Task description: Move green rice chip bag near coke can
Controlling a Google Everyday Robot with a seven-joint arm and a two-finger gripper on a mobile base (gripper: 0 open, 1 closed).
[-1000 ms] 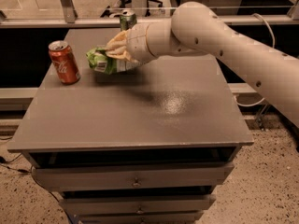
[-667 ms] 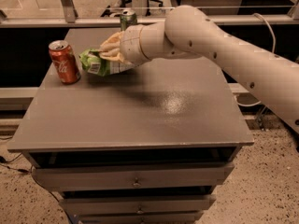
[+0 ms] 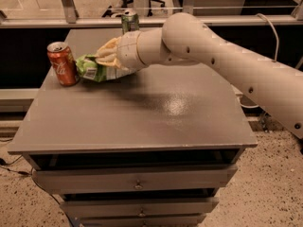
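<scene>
The green rice chip bag (image 3: pixel 91 68) lies on the grey cabinet top at the back left, its left end right beside the coke can (image 3: pixel 62 63). The red coke can stands upright near the left edge. My gripper (image 3: pixel 105 58) reaches in from the right on a cream arm and is opening on the bag's right part, with the bag resting on or just above the surface. The fingers (image 3: pixel 108 51) cover the bag's right end.
A green can (image 3: pixel 129 21) stands at the back of the cabinet top (image 3: pixel 142 112), just behind my wrist. The arm (image 3: pixel 227 60) spans the right back part of the top. Drawers sit below the front edge.
My gripper has carried the green bag leftward and down, from a gap away to right beside the coke can. The coke can has moved slightly left.
</scene>
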